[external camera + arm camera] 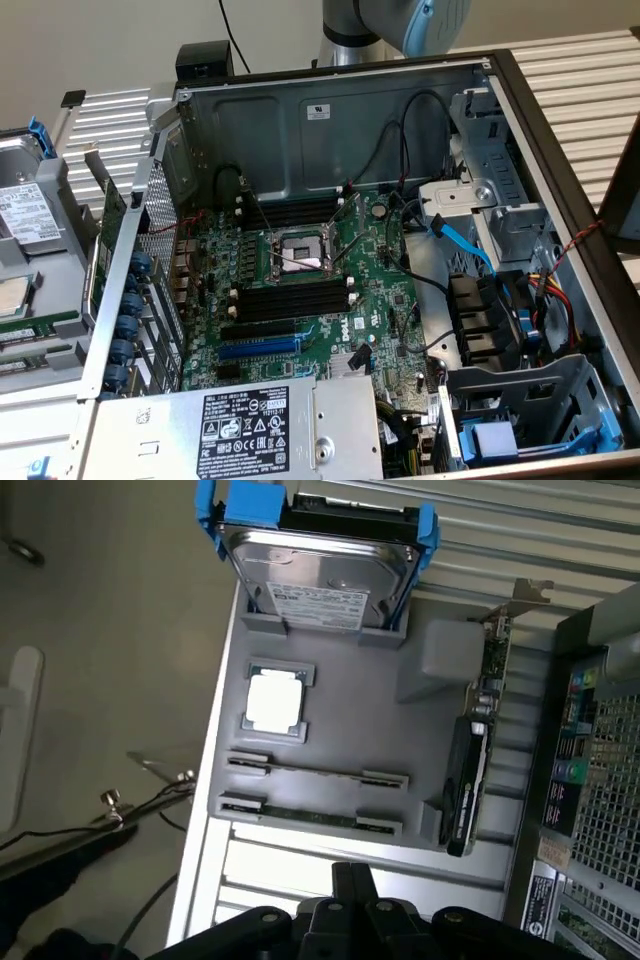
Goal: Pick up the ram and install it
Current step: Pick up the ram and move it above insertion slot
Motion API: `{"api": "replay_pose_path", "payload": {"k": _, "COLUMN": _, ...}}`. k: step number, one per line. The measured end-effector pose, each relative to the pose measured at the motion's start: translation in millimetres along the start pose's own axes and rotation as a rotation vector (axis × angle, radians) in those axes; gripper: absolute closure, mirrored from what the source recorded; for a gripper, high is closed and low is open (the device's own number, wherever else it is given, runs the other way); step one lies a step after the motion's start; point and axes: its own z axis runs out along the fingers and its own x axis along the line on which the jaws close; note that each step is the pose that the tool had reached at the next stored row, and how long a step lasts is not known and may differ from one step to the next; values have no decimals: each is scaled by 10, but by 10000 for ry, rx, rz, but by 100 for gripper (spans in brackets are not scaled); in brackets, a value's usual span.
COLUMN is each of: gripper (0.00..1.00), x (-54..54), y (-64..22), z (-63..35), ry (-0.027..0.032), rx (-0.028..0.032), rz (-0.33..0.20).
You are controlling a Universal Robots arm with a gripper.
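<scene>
Evidently at the approach step: hovering over the grey tray (365, 725) with gripper (350, 880) closed on nothing, the ram (310, 816) unlifted in its holder along the tray edge nearest it. Probably calls for parting the jaws and squaring them to the stick's thin edge.

Your arm (400, 22) is cut off by the exterior view's upper edge, and the grey tray (62, 215) by its left edge. In the wrist view the ram (312, 816) lies edge-on, so you cannot make out its chips or label. The pincer (350, 875) is cropped at the frame edge. The print on the hard drive (320, 590) is too small to read.
</scene>
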Motion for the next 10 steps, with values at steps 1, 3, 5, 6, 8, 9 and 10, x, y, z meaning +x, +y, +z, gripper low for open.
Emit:
{"api": "replay_pose_path", "payload": {"k": 1, "gripper": 89, "x": 0, "y": 0, "z": 1, "ry": 7, "rx": 3, "rz": -173}}
{"api": "replay_pose_path", "payload": {"k": 3, "gripper": 89, "x": 0, "y": 0, "z": 2, "ry": 23, "rx": 11, "rz": -544}}
{"api": "replay_pose_path", "payload": {"k": 5, "gripper": 89, "x": 0, "y": 0, "z": 4, "ry": 37, "rx": 17, "rz": -908}}
{"api": "replay_pose_path", "payload": {"k": 6, "gripper": 89, "x": 0, "y": 0, "z": 5, "ry": 44, "rx": 21, "rz": -1087}}
{"api": "replay_pose_path", "payload": {"k": 8, "gripper": 89, "x": 0, "y": 0, "z": 7, "ry": 58, "rx": 28, "rz": -1453}}
{"api": "replay_pose_path", "payload": {"k": 9, "gripper": 89, "x": 0, "y": 0, "z": 7, "ry": 66, "rx": 31, "rz": -1632}}
{"api": "replay_pose_path", "payload": {"k": 10, "gripper": 89, "x": 0, "y": 0, "z": 8, "ry": 73, "rx": 35, "rz": -1813}}
